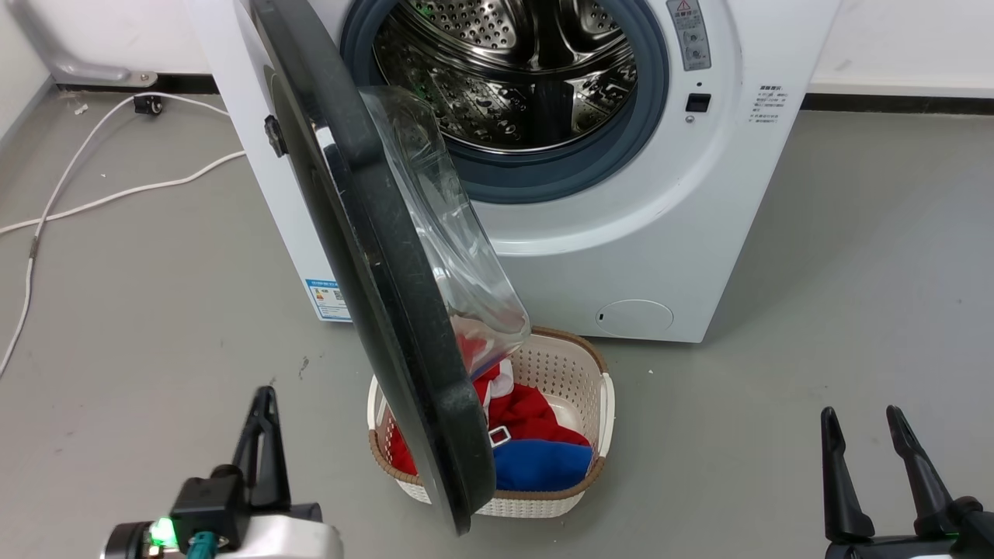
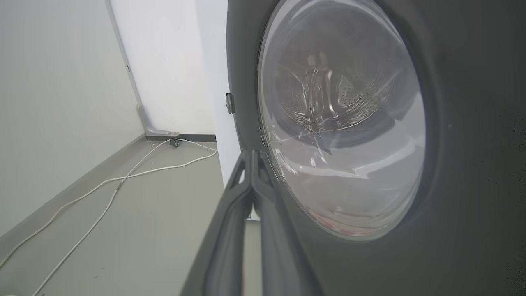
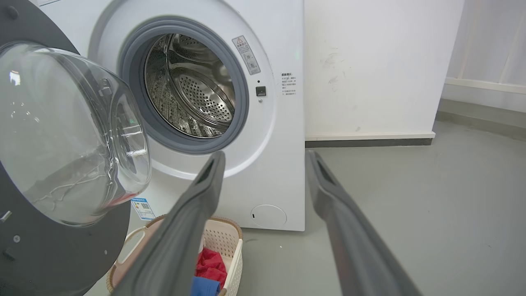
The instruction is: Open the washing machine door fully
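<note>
1. Head view: nearest, at the bottom edge, are the left gripper [image 1: 262, 419], its two fingers pressed together on nothing, and the right gripper [image 1: 860, 419], fingers parted and empty. The washing machine door [image 1: 373, 256] stands roughly half open and edge-on, its long axis running up and away from the jaws. It lies ahead and right of the left jaws and well left of the right ones, so the left arm is nearer. Under its free edge sits a laundry basket [image 1: 578, 365] of red and blue clothes, in front of the washing machine [image 1: 660, 233].
2. Left wrist view: the closed jaws lie just beside the door's black outer face, which rises to their right; I cannot tell whether they touch. The door must swing toward this side, so I judge this arm stands in its path. A white cable [image 2: 102, 185] trails to the left.
3. Right wrist view: the spread jaws face the drum [image 3: 189, 94]. The door's glass bowl [image 3: 74, 131] lies left of them, apart, with the basket below. A push from here looks unobstructed.
</note>
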